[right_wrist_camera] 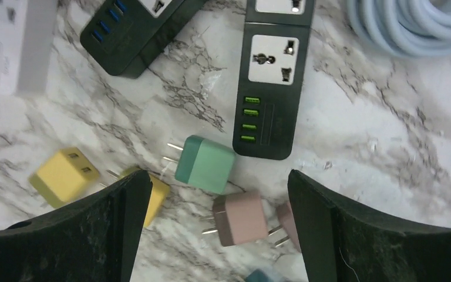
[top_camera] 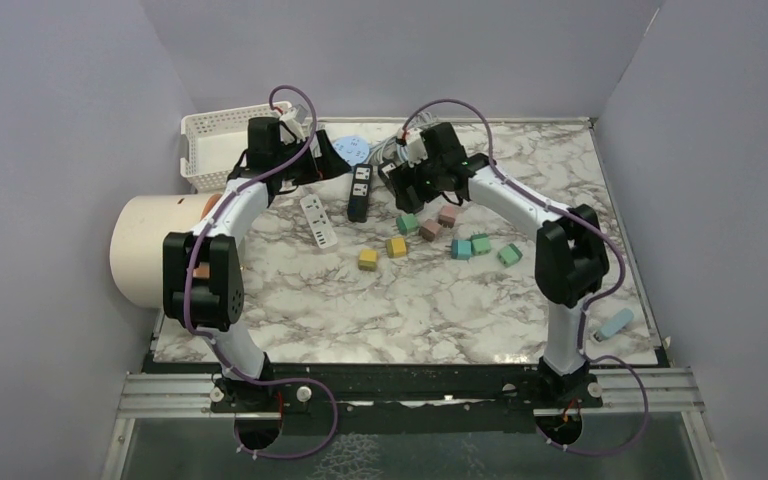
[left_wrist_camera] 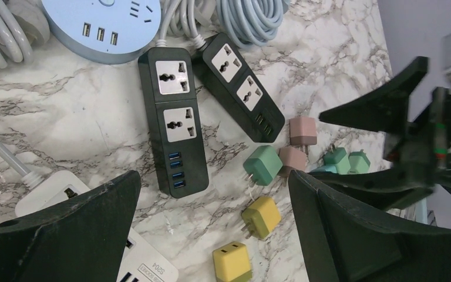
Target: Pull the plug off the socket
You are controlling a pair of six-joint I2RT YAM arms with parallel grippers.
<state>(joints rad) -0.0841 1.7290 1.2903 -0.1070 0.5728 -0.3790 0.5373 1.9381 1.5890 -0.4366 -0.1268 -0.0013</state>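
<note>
No plug sits in any socket that I can see. Two black power strips lie at the back: one with blue USB ports (top_camera: pixel 360 192) (left_wrist_camera: pixel 176 126) (right_wrist_camera: pixel 132 29), one with green USB ports (left_wrist_camera: pixel 243 88) (right_wrist_camera: pixel 273 76). Loose plugs lie around them: green (left_wrist_camera: pixel 264 164) (right_wrist_camera: pixel 205 164), pink (left_wrist_camera: pixel 302 130) (right_wrist_camera: pixel 241 217), yellow (left_wrist_camera: pixel 262 216) (right_wrist_camera: pixel 64 176). My left gripper (top_camera: pixel 305 170) (left_wrist_camera: pixel 214 182) is open and empty above the blue-port strip's end. My right gripper (top_camera: pixel 407 190) (right_wrist_camera: pixel 218 182) is open and empty above the green and pink plugs.
A white power strip (top_camera: pixel 318 220) (left_wrist_camera: pixel 135 264) lies left of the black ones. A round blue socket (top_camera: pixel 352 148) (left_wrist_camera: pixel 103 23) and coiled cable (right_wrist_camera: pixel 411 23) sit behind. A white basket (top_camera: pixel 215 140) and a cream cylinder (top_camera: pixel 150 250) stand left. More plugs (top_camera: pixel 481 243) lie mid-table.
</note>
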